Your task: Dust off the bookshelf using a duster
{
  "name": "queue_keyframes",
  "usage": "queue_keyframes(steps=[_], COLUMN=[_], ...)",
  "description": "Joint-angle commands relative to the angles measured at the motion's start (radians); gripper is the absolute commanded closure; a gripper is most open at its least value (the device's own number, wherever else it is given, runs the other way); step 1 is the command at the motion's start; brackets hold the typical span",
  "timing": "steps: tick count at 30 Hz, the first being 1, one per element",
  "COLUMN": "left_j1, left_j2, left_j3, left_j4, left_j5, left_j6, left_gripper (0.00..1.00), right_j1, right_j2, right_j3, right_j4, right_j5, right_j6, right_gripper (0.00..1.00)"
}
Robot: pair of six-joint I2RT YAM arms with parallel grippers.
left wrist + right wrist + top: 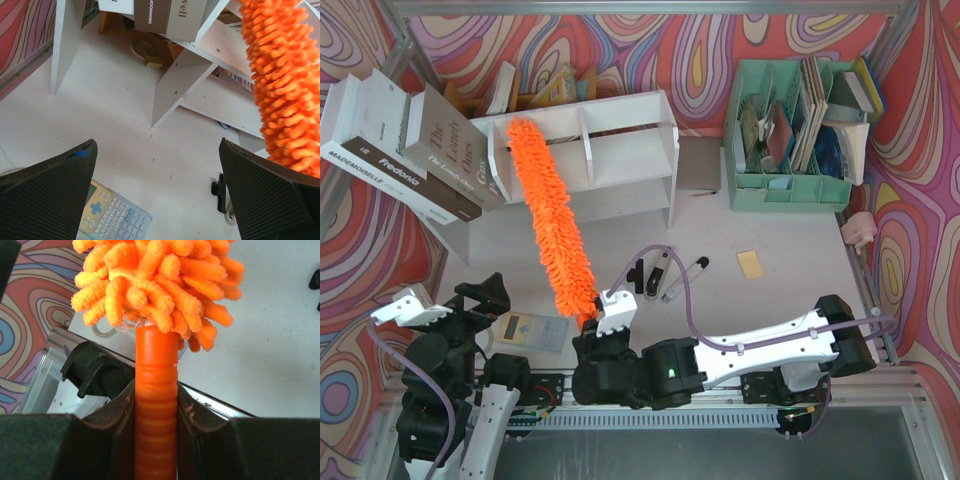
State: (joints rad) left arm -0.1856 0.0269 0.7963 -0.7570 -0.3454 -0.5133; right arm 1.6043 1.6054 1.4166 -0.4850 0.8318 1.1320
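While gripping the duster (552, 215) by its thin handle in the closed right pincer (156, 410), lays the fluffy tip over the left end of the bookshelf (620, 150), top tier. Judged early in the sweep: most of the top, dividers and lower tier probably left. Holds left pincer (157, 200) wide open, empty, above the surface (770, 310) by a calculator (525, 330).

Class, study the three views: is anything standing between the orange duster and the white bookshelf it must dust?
Nothing visible. The right gripper holds the duster, whose far end overlaps the bookshelf's left end in the top view.
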Motion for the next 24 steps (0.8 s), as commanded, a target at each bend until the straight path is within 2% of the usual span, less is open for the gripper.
queue_keyframes(steps=[1,6,11,19,24], left_j1=[-0.008,-0.008,-0.008,-0.008,-0.008], left_j2=[0.0,0.002,0.006,0.006,0.008], left_j3=[-0.003,-0.005,-0.005,-0.005,-0.005], left_j4=[0.004,0.005,0.007,0.008,0.007], left_j5=[0.0,-0.001,0.0,0.002,0.003], left_j6=[-0.005,-0.005,-0.004,-0.004,-0.004], left_gripper=[0.01,0.02,0.01,0.01,0.02], right_j1=[0.051,0.072,0.073,0.073,0.065], right_j2=[-0.043,-0.1,-0.156,-0.167,-0.174], right_j3=[0.059,0.049,0.018,0.023,-0.013], right_j4=[0.041,-0.012,-0.078,-0.356,-0.419], right_j5=[0.198,0.298,0.333,0.367,0.333], right_j6=[-0.092,-0.061,0.013,0.304,0.407], right_gripper=[1.0,1.0,1.0,1.0,1.0])
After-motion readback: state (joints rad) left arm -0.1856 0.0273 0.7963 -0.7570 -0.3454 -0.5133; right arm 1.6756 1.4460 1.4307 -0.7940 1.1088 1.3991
